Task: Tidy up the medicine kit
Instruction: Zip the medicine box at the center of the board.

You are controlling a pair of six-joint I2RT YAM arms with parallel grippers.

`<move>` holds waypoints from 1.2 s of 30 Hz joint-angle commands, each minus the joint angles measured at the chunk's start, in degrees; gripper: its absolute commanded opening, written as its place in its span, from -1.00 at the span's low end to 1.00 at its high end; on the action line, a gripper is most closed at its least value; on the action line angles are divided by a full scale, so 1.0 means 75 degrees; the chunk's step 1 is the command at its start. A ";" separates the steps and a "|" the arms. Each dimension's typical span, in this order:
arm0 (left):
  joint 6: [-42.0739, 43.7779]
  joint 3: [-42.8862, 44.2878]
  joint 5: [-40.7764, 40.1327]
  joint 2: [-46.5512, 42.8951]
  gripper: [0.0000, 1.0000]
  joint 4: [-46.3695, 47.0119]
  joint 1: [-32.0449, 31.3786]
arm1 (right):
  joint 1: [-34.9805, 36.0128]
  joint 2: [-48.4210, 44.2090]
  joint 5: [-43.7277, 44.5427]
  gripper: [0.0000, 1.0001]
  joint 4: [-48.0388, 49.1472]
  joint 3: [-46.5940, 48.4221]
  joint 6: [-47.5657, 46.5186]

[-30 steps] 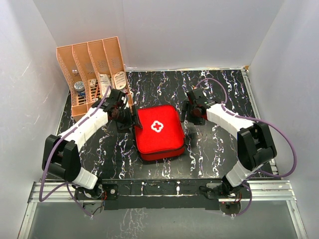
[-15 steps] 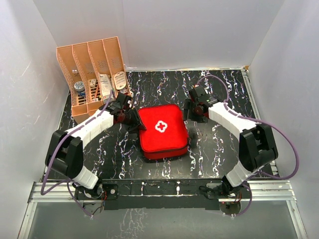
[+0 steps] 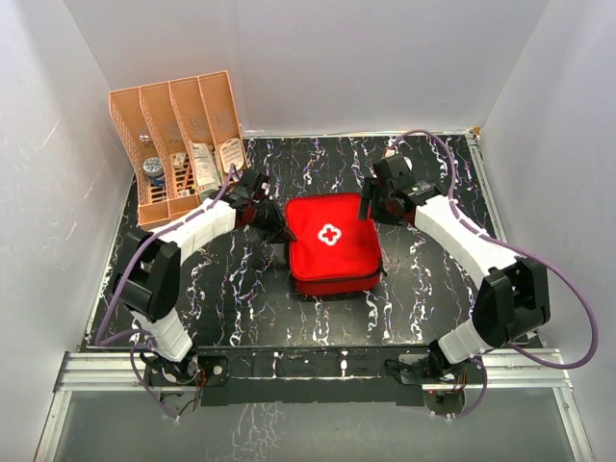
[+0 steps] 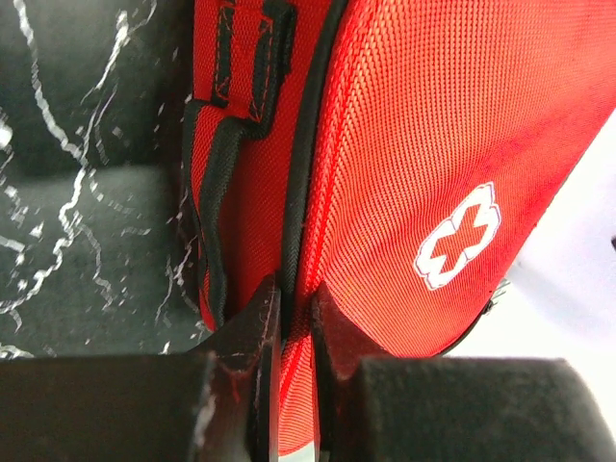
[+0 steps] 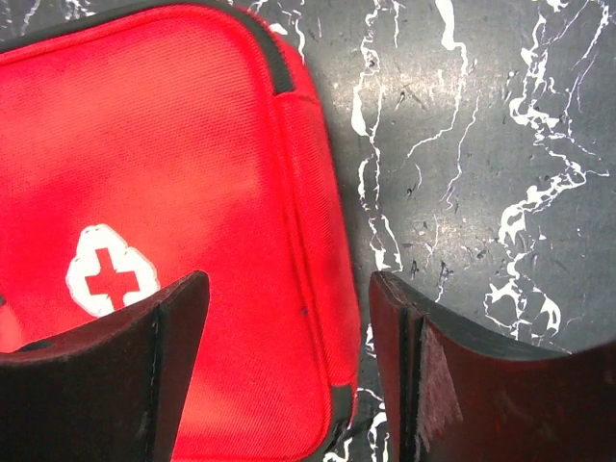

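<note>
Zero items packed: medicine kit [image 3: 332, 243] closed, left gripper [image 3: 277, 227] clamped on its edge

Kit lies lid-up on the table [image 3: 433, 289], white cross [image 3: 330, 233] facing the top camera. Zip seam [image 4: 306, 192] is shut along the whole side the left wrist view shows, and no black lining is visible in any view. My read: the opening step is not done.

Left to do, as I judge it: unzip, fold the lid back, sort the contents, close. None of that has started.

Left gripper: fingers pressed almost together, pinching the kit's side right at the seam. Kit body runs away from the fingertips toward the other arm. Can't tell whether it has the zip pull or only fabric, or whether that edge is lifted off the table.

Right gripper [image 3: 377, 204]: fingers spread wide, nothing between them. The kit's opposite edge sits below the gap, with the cross off toward one finger and bare table under the other. It looks above the kit rather than on it, but contact can't be confirmed.

Orange organizer rack [image 3: 178, 135] stands behind the left gripper, apart from the kit. Supplies [image 3: 202, 159] sit in its slots, and none are near the kit.
</note>
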 commanded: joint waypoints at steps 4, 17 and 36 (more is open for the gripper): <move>-0.0388 0.1306 -0.1082 0.1437 -1.00 0.0579 0.0074 | 0.0363 -0.0491 -0.0155 0.26 -0.0363 0.1122 -0.0117; -0.2055 0.2446 -0.2261 0.2884 -1.00 0.0418 0.0096 | 0.2552 -0.0514 0.1437 0.25 0.0064 0.0482 0.1426; -0.3776 0.2890 -0.2744 0.3638 -1.00 0.0718 0.0153 | 0.3802 0.0183 0.5090 0.20 0.1528 -0.0172 0.1762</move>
